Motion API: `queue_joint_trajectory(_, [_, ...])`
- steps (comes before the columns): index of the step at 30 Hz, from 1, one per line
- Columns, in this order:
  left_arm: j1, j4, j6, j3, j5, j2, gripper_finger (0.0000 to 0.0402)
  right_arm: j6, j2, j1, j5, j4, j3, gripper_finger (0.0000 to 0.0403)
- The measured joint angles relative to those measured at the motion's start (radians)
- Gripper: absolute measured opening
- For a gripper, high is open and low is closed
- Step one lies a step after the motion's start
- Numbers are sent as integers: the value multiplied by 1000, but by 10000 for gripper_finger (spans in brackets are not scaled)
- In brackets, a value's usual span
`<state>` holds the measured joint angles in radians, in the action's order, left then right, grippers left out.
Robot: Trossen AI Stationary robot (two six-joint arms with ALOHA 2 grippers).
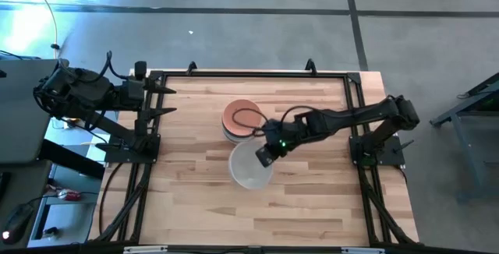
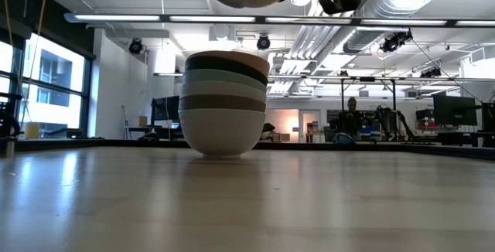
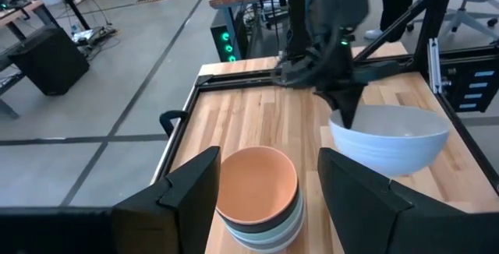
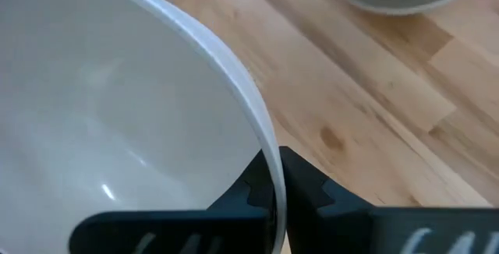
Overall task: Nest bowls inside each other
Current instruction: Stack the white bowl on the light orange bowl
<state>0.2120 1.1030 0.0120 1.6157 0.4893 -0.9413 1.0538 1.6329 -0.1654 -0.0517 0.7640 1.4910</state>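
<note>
The wooden table [image 1: 304, 207] bears one stack of nested bowls [image 1: 238, 121], apparently nothing else.

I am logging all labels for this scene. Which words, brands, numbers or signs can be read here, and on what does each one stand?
None can be read.
White bowl held in the right pincer: no print shows.
Stack with the peach bowl on top: plain.
Table: bare wood.
Room screens beyond the table: too small to read.
</note>
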Motion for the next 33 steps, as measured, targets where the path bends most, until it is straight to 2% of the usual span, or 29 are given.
queue_joint_trajectory(8, [0,0,0,0,5,0,207,46,-74,96,-25,-5,0,0])
queue_joint_trajectory(18, [0,-1,8,0,19,1,207,14,-174,247,-10,2,0,0])
queue_joint_trajectory(28, [0,0,2,0,20,1,207,2,-202,418,-141,38,0,0])
queue_joint_trajectory(33, [0,0,0,0,21,1,207,-25,-202,463,-166,59,0,0])
